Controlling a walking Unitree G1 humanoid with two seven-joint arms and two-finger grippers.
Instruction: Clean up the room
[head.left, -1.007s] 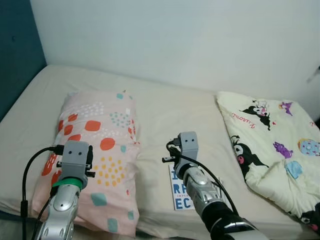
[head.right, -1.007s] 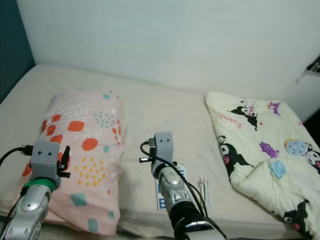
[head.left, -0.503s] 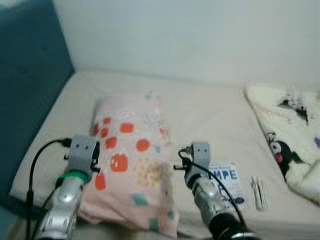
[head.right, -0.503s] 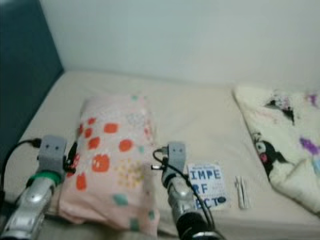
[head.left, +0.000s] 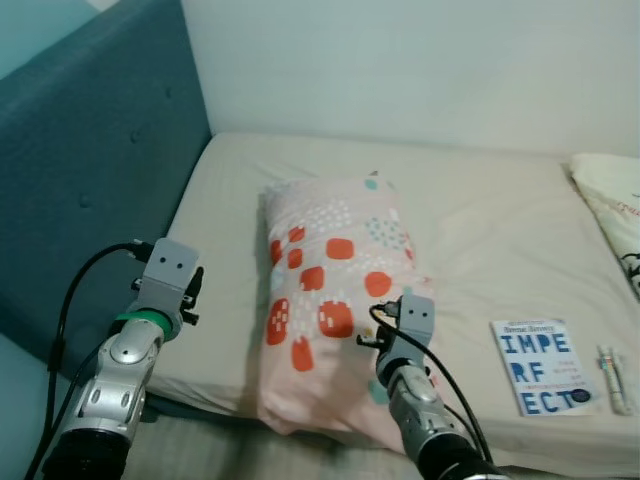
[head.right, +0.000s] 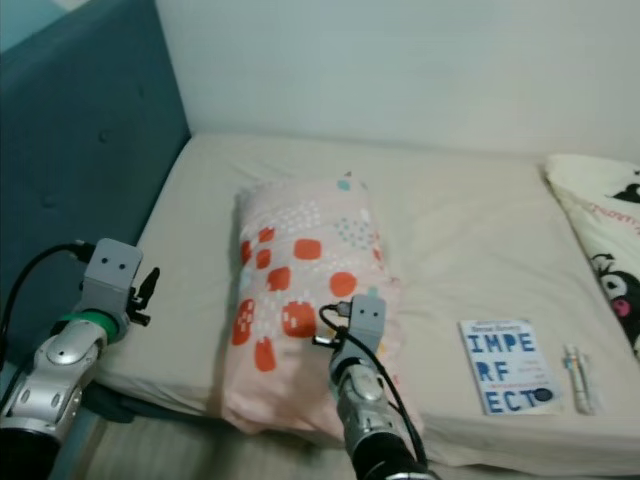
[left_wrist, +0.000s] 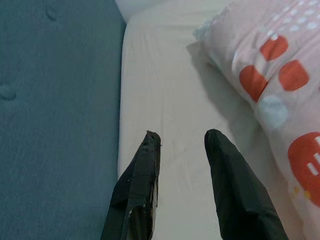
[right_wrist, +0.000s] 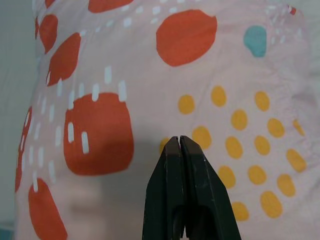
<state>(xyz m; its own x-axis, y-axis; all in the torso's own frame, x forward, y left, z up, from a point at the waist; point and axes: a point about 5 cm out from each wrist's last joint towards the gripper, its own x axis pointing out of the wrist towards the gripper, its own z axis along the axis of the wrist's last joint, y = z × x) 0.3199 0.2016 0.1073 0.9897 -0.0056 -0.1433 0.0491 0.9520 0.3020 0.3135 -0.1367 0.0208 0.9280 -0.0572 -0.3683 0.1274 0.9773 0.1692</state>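
Observation:
A pink pillow with orange, teal and yellow spots lies lengthwise on the cream bed sheet. My right gripper is shut with nothing in it and hangs well above the pillow's near end, over the orange and yellow spots. My left gripper is open and empty above the bare sheet, between the teal headboard and the pillow's edge. A white book with blue letters lies flat near the bed's front edge, right of the pillow.
The padded teal headboard stands along the left side of the bed. A small pen-like packet lies beside the book. A cream cartoon-print blanket reaches in at the right edge. A white wall runs behind the bed.
The camera has swung left: the pillow now sits mid-view, the headboard has come in, and most of the blanket has slid out. My right gripper is over the pillow instead of the book.

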